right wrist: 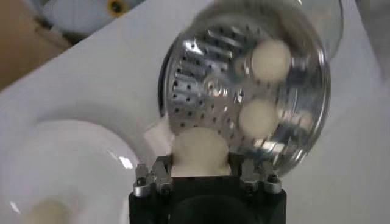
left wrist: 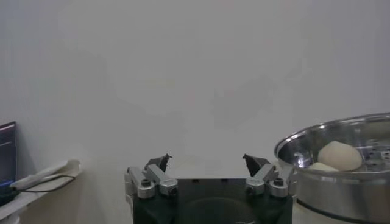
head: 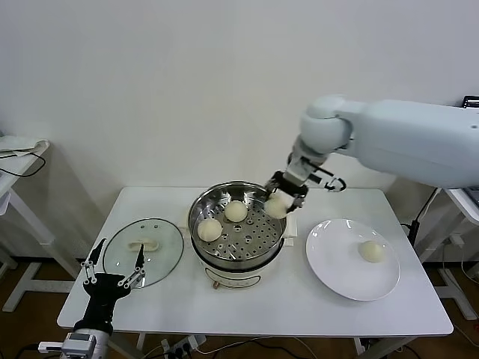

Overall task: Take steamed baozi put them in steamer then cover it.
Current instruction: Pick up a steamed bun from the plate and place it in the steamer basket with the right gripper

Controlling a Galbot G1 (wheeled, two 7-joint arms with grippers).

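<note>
The steamer stands mid-table with two baozi on its perforated tray. My right gripper is shut on a third baozi and holds it over the pot's right rim; in the right wrist view this baozi sits between the fingers above the tray. A fourth baozi lies on the white plate. The glass cover lies flat to the left of the steamer. My left gripper is open and empty at the table's front left, by the cover.
The white plate is on the right of the table. A small side table with a cable stands at the far left. In the left wrist view the steamer's rim shows with a baozi inside.
</note>
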